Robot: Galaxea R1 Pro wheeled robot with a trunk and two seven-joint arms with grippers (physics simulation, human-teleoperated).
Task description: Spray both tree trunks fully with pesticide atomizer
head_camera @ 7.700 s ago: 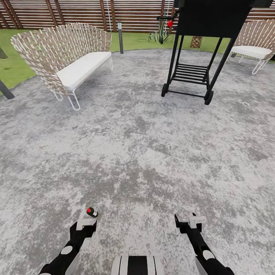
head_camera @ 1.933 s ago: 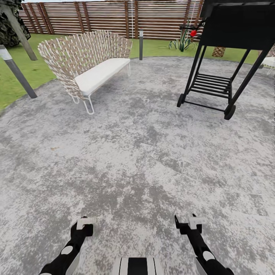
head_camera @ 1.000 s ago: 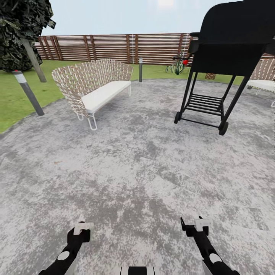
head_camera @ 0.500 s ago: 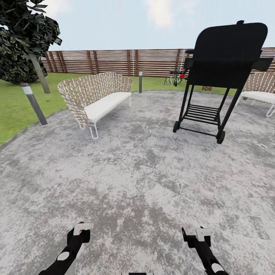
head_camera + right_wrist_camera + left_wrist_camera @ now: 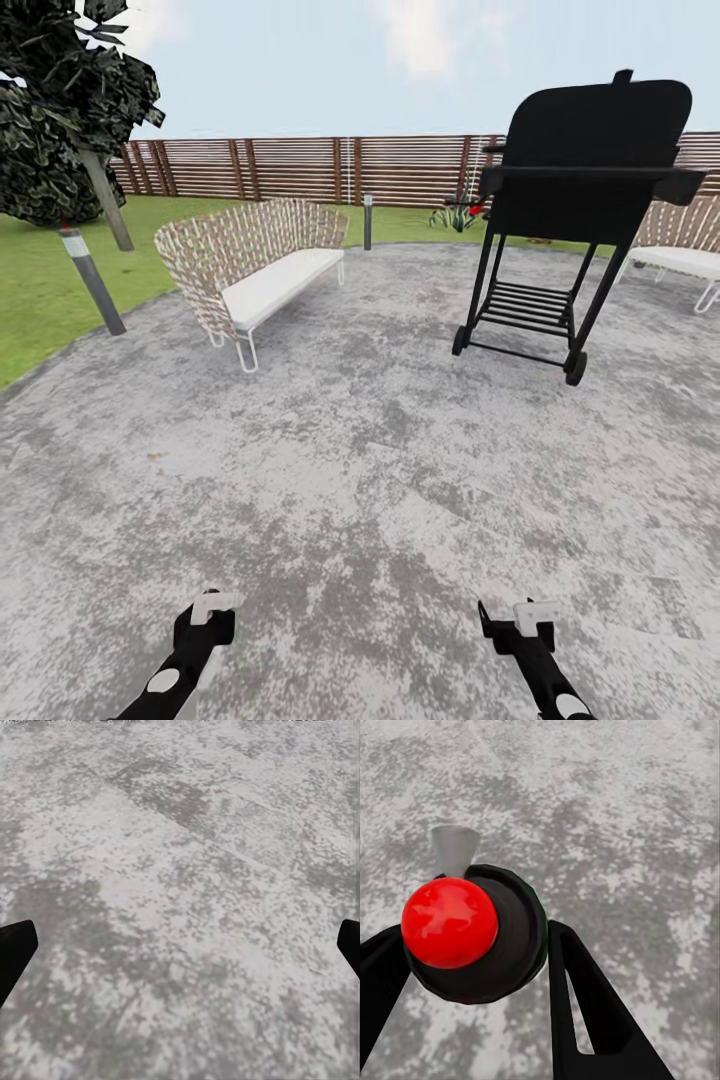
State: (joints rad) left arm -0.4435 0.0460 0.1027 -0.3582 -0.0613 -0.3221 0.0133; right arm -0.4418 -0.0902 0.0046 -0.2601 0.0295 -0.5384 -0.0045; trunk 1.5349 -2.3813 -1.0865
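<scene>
In the left wrist view, the pesticide atomizer (image 5: 506, 945), a dark bottle with a red knob and a pale grey nozzle, sits between the two black fingers of my left gripper (image 5: 472, 934), which is shut on it. In the head view the left gripper (image 5: 205, 622) hangs low over the grey mottled floor (image 5: 380, 480). My right gripper (image 5: 520, 622) hangs low on the right. Its fingers are spread wide in the right wrist view, and the right gripper (image 5: 184, 937) is open over bare paving. A pale tree trunk is in view on the left.
A black grill on wheels (image 5: 570, 200) stands ahead on the right. A woven bench with a white cushion (image 5: 250, 265) stands ahead on the left. A grey post (image 5: 92, 282) and a thin-stemmed dark-leaved tree (image 5: 60, 110) mark the lawn's edge. The slatted fence (image 5: 300, 170) runs behind.
The head camera has tilted upward, so sky and the whole grill show and the arms sit lower in the picture. The atomizer left the floor and is held in my left gripper.
</scene>
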